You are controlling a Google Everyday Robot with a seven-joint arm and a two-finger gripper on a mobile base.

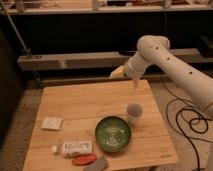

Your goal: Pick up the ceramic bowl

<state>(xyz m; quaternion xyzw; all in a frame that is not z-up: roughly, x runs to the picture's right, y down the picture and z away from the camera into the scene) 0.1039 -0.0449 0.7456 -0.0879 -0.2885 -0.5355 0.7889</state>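
Note:
The ceramic bowl (113,133) is round, shallow and dark green with pale swirl marks inside. It sits on the wooden table (90,102) near the front, right of centre. A small greyish-white cup (134,112) stands just beyond its right rim. My gripper (118,73) hangs off the white arm (165,60) above the table's far edge, well behind and above the bowl. It holds nothing that I can see.
A white packet (51,123) lies at the table's left. A white labelled bottle (73,148), a red object (84,160) and a grey object (97,165) lie along the front edge. A shelf (75,61) runs behind the table. Black cables (185,120) lie on the floor at right.

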